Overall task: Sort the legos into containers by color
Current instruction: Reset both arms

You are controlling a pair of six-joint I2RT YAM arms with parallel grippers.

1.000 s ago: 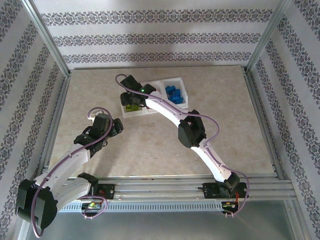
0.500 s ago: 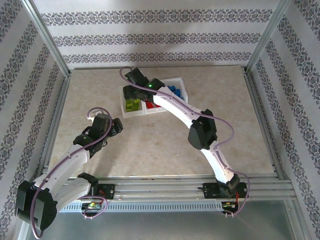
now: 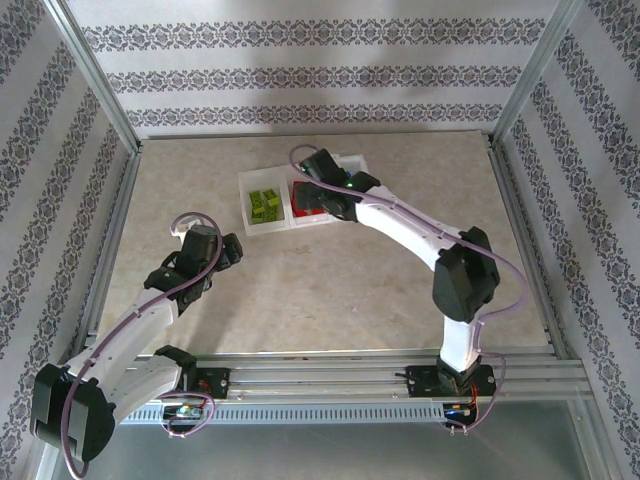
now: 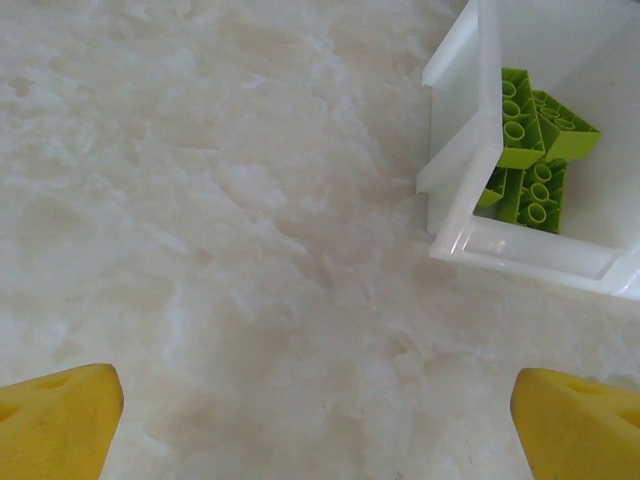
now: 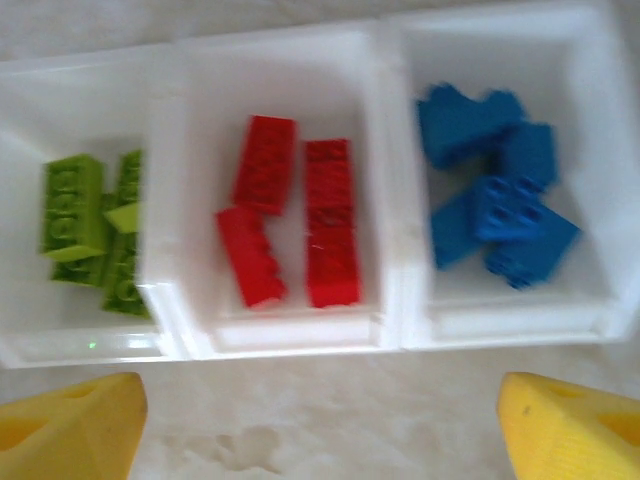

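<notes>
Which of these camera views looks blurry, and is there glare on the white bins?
Right wrist view: soft all over, the red studded plastic bricks smeared, studs hard to make out. Left wrist view: sharp on the lime green studded bricks; the white plastic bin wall is bright, nearly washed out. Top external view: even light, no harsh glare.

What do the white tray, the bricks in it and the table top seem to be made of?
White tray: thin, glossy, slightly see-through walls suggest moulded plastic. Green bricks, red bricks, blue bricks: hard smooth plastic, with moulded studs. Table top: cream, marbled, matte; perhaps laminate or stone, I cannot tell which.
</notes>
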